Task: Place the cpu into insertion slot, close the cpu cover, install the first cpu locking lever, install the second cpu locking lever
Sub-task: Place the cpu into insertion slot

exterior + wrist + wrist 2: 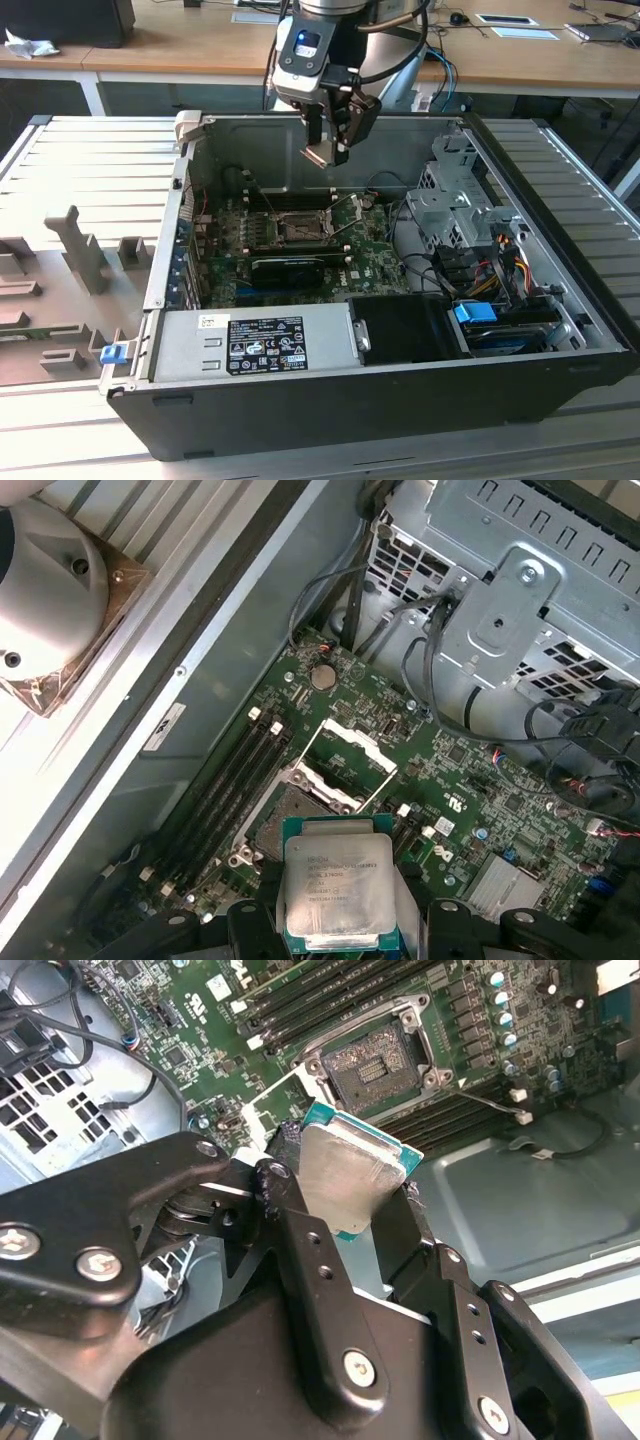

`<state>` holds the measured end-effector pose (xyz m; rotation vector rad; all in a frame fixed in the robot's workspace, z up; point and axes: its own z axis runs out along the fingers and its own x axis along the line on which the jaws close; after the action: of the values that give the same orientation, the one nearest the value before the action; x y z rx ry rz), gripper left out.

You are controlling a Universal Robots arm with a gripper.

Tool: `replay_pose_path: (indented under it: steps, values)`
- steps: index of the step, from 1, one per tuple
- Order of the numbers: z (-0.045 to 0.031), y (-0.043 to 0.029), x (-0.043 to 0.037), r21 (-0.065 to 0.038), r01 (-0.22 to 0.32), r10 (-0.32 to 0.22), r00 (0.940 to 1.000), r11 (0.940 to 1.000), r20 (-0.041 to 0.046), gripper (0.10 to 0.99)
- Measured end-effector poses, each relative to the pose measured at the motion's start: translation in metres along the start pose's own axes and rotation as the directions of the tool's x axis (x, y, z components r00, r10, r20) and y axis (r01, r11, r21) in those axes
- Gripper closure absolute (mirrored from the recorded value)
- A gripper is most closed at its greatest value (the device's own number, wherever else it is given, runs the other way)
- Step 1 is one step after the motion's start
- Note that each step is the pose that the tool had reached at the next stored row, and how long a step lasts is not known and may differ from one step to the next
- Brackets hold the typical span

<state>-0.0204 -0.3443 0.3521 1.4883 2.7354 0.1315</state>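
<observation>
My gripper [328,150] hangs above the open computer case, shut on the cpu [318,155], a flat square chip with a dull silver top and green edge. Both wrist views show the cpu [345,1175] [338,890] pinched by its sides between the black fingers [290,1200]. The insertion slot [300,228] [375,1065] [285,820] lies bare below it on the green board, dark-centred with a metal rim. The cpu cover [350,752] [262,1110] stands tilted up on one side of the slot. A thin locking lever [487,1100] sticks out beside the slot.
A metal drive cage [450,200] with cables fills the case at the exterior view's right. A power supply [260,340] lies along the near wall, with a black graphics card [290,268] just behind it. Grey fixtures [80,250] stand on the table at the left.
</observation>
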Motion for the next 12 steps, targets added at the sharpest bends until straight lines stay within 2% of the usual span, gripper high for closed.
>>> replay_pose_path:
  steps: [3, 7, 10, 12]
  values:
    - [0.0004, -0.0001, 0.0, -0.001, -0.032, 0.032, 0.9995, 0.9995, 0.0031, 0.557]
    - [0.0012, -0.0001, 0.0, -0.002, -0.094, 0.094, 0.9955, 0.9955, 0.0085, 0.557]
    - [0.003, -0.0003, 0.0, -0.003, -0.147, 0.147, 0.9891, 0.9892, 0.013, 0.557]
    - [0.0055, -0.0005, -0.0001, -0.005, -0.188, 0.188, 0.9819, 0.9821, 0.0163, 0.557]
